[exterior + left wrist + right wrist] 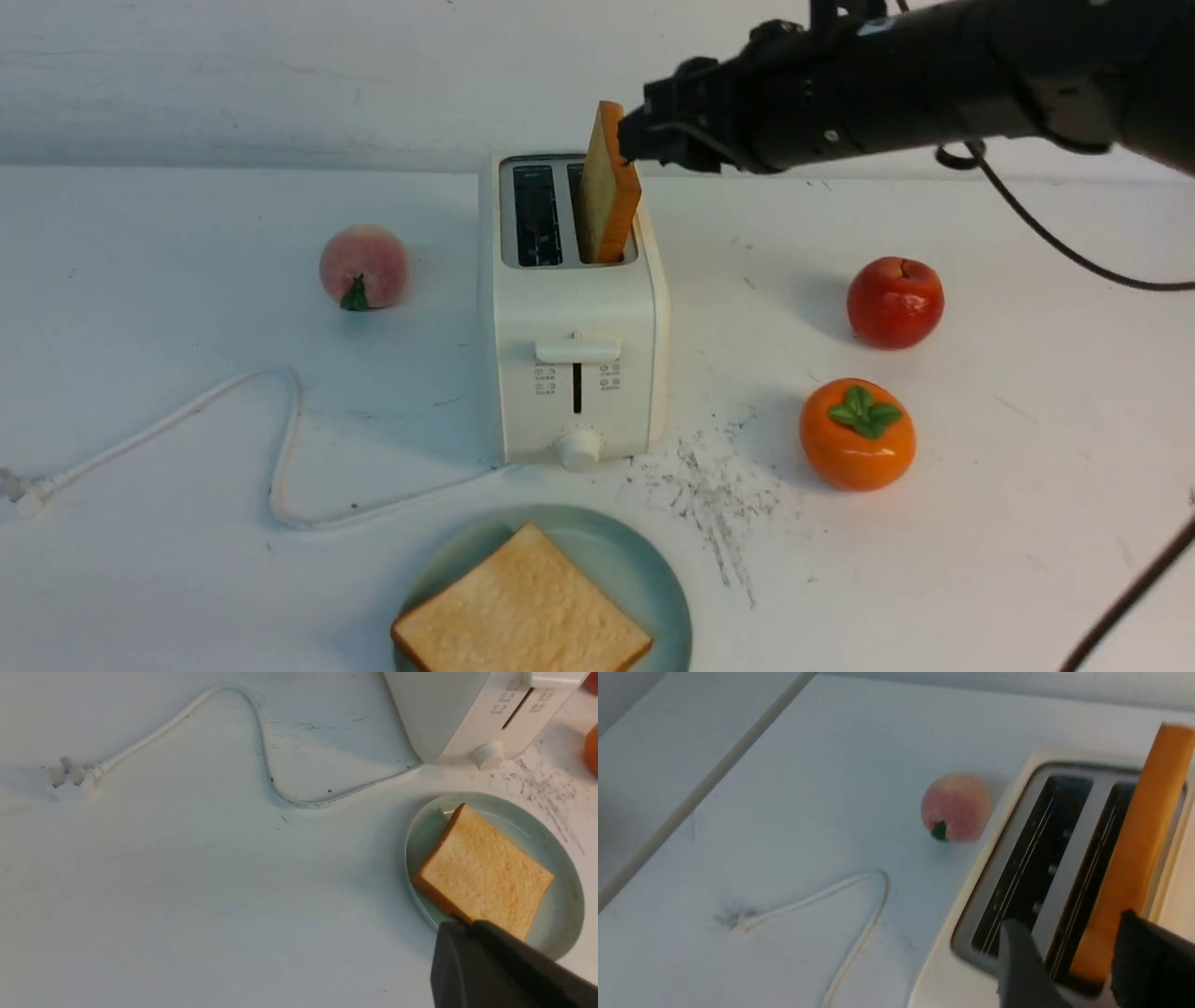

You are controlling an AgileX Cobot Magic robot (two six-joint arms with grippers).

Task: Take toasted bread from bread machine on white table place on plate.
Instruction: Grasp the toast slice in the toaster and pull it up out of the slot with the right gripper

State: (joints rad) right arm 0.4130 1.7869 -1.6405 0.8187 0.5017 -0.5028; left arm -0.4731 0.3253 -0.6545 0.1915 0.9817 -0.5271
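Note:
The cream-white bread machine (574, 308) stands mid-table on the white table (187, 579). One slice of toasted bread (609, 182) stands tilted in its right slot; the left slot is empty. My right gripper (629, 135) is at the slice's far upper edge. In the right wrist view it (1066, 924) is open, with the slice (1134, 858) between its fingers, close to one finger. A second slice (521, 611) lies flat on the blue-green plate (644, 569) in front of the bread machine. My left gripper (467, 926) is shut, its tip in the air, not over that slice.
A peach (363, 266) lies left of the bread machine. A red apple (894, 301) and an orange persimmon (856, 433) lie to its right. The white power cord (280, 448) loops across the table's left front. Dark scratch marks (714, 485) lie beside the plate.

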